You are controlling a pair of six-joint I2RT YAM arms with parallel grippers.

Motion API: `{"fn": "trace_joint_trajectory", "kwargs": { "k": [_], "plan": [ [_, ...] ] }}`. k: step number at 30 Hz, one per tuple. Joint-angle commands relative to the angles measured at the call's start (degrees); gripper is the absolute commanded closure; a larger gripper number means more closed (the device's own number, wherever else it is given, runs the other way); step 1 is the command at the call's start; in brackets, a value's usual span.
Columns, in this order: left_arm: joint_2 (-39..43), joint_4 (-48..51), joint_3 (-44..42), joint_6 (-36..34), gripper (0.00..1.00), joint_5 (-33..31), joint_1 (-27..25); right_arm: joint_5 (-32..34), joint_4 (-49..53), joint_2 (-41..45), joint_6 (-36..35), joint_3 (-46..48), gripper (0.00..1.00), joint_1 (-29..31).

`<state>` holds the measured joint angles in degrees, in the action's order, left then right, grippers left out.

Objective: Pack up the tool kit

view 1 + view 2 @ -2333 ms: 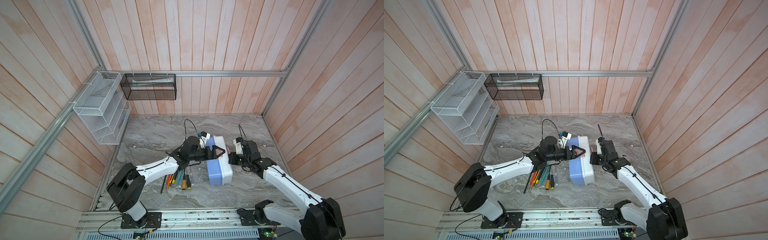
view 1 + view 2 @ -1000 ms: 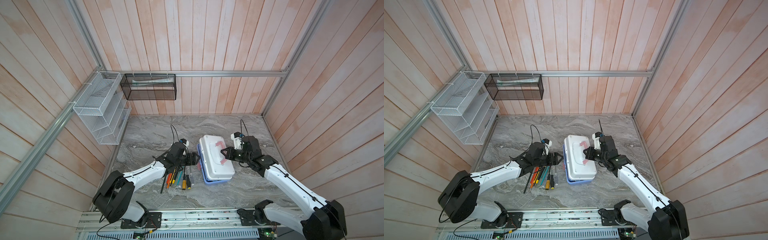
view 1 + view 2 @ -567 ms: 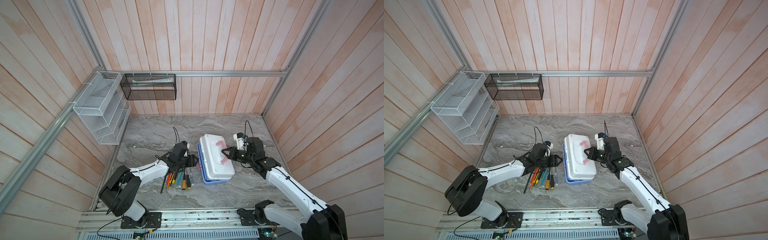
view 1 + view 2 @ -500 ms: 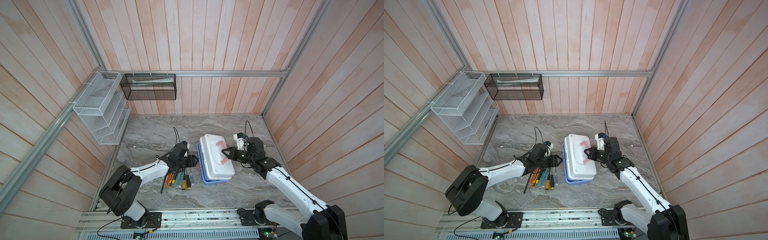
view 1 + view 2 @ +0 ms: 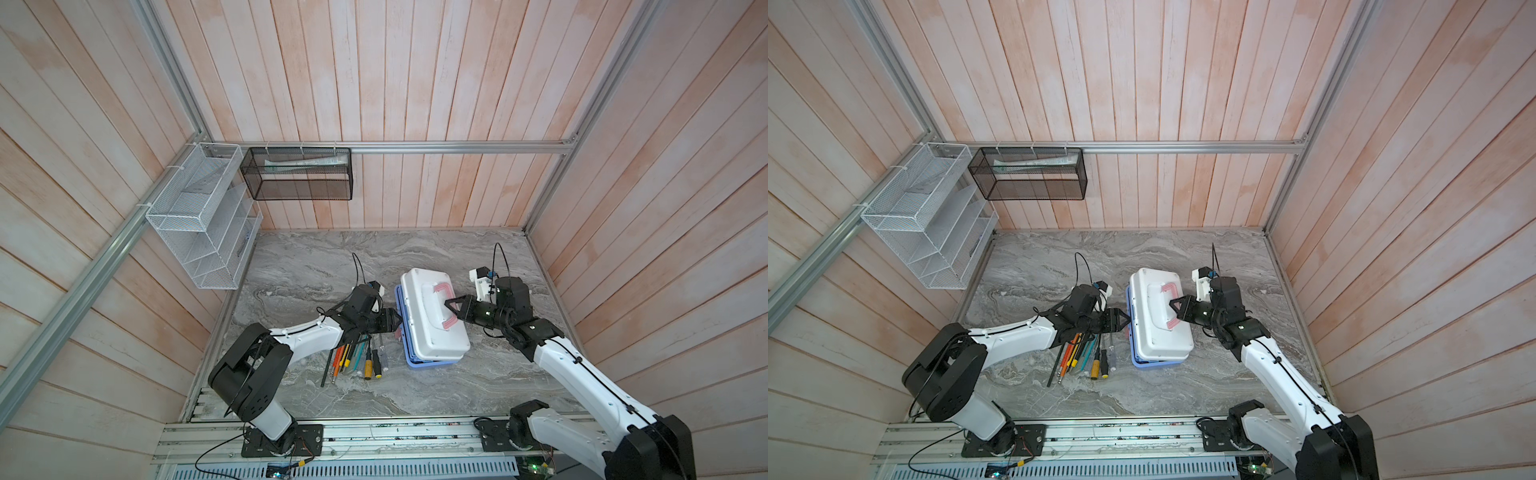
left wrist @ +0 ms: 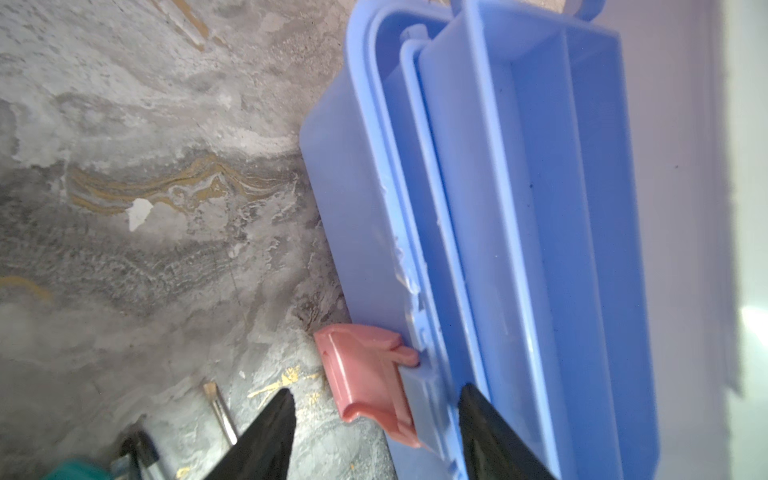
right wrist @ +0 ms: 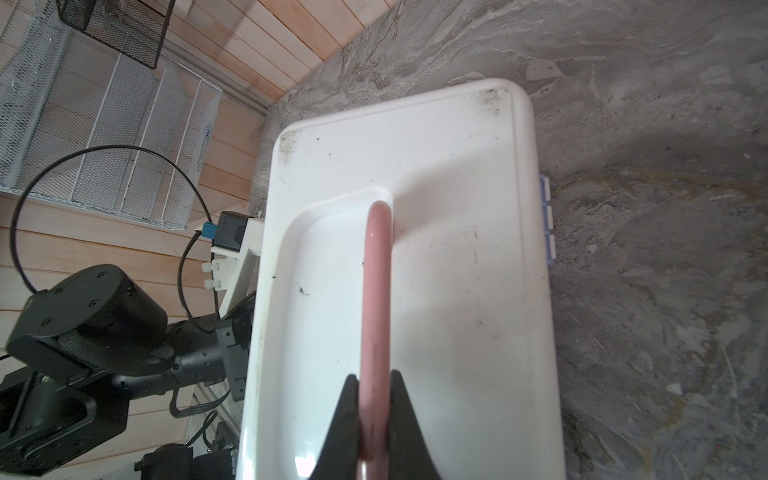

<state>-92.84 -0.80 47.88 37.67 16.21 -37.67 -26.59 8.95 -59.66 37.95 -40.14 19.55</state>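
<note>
Right jaws are pinching the pink handle (image 7: 376,291) of the toolbox (image 5: 434,332), mid-tabletop (image 5: 316,266) beside loose screwdrivers (image 5: 370,361). Left jaws are gaping at its latch (image 6: 365,374). I'm thinking that thin pinch could slip, dropping the lid (image 5: 1154,332).

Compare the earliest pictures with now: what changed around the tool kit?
The toolbox, shut and tipped on its side before, now stands upright on its blue base, the white lid partly raised. The left end effector withdrew from above it to its left side, open by the pink latch. The right end effector stays shut on the handle; the screwdrivers haven't moved.
</note>
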Motion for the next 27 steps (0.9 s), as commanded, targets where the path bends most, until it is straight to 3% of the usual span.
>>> {"fn": "trace_joint_trajectory", "kwargs": {
  "k": [1, 14, 27],
  "plan": [
    [-1.5, 1.4, 1.9, -1.5, 0.35, -0.5, -0.3, -1.9, -4.9, 1.5, 0.5, -0.1, 1.0, -0.2],
    [-4.6, 2.6, 1.7, -1.6, 0.37, -1.5, -0.2, -2.6, -3.3, 0.0, -0.9, -2.2, 1.0, -1.0],
    [-7.3, 3.9, 3.7, -3.0, 0.41, -2.2, 1.2, -1.4, 8.3, 4.8, -9.8, -1.7, 1.0, -15.2]
  ]
}}
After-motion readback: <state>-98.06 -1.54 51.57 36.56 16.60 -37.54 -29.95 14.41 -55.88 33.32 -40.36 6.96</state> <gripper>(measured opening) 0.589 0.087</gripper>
